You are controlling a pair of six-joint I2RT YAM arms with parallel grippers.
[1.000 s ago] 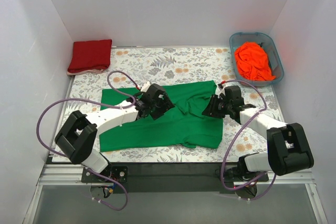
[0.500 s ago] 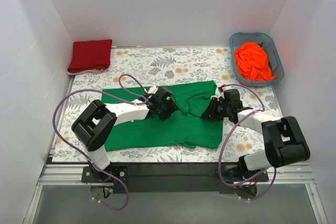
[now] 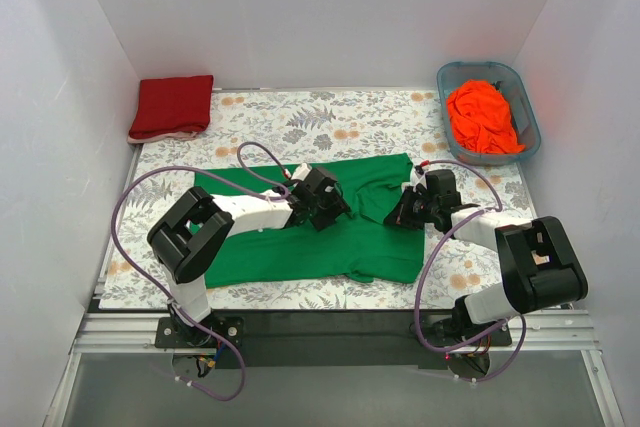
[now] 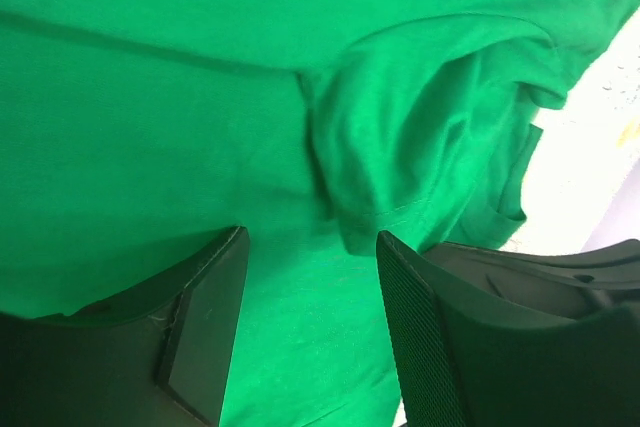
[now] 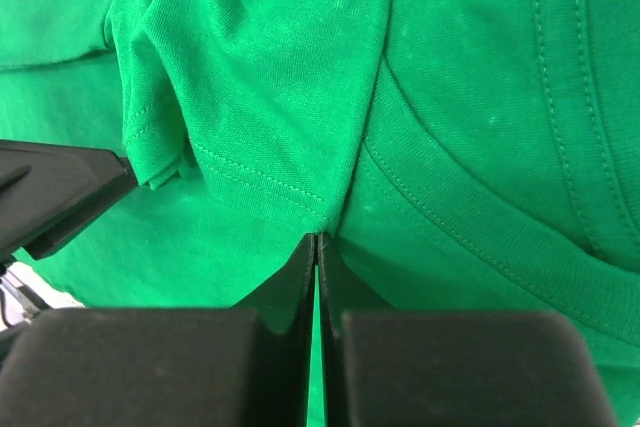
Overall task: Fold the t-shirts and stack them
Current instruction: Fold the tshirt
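Both grippers sit low on the green t-shirt (image 3: 290,247), which lies spread across the centre of the frame. The left gripper (image 4: 312,239) stands partly wide, straddling a bunched sleeve. The right gripper (image 5: 317,239) is pinched tight on a fold. The red t-shirt (image 3: 172,105) lies folded at upper left.

Up top, the fixed camera looks down from high behind the arm bases and takes in the whole table (image 3: 300,117) from afar. The left wrist camera sits right down over the green t-shirt (image 4: 150,97), peering past the left gripper (image 4: 310,247). The right wrist camera, just as close, looks past the right gripper (image 5: 317,242). All three views share the shirt's bunched fold.
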